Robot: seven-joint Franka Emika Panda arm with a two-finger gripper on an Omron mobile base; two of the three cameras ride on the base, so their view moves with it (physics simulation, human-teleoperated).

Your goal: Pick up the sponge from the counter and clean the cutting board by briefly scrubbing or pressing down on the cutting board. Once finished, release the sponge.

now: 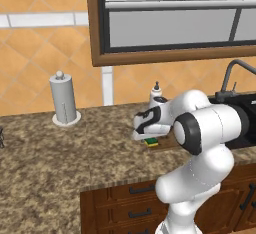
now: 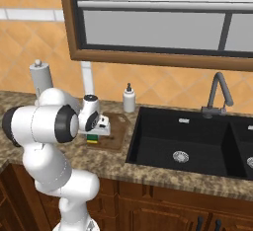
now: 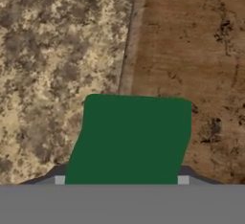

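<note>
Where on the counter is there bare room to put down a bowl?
The widest bare patch of counter lies in front of the paper towel holder, left of the arm. It is crowded near the sink: the cutting board, the sponge in the pincer and the soap bottle stand close together.

So the left base view sits behind the arm, off to its left, looking forward and down across the counter (image 1: 45, 158) toward the tiled wall and window (image 1: 172, 18). The right base view does the same from the arm's right, so the sink (image 2: 192, 141) comes into it more fully. Both share the cutting board (image 2: 116, 131), soap bottle (image 1: 156, 94), paper towel holder (image 1: 64, 100) and faucet (image 2: 217, 94). The hand view is super close, staring down at the board's edge (image 3: 191, 50) and the granite beside it.
</note>
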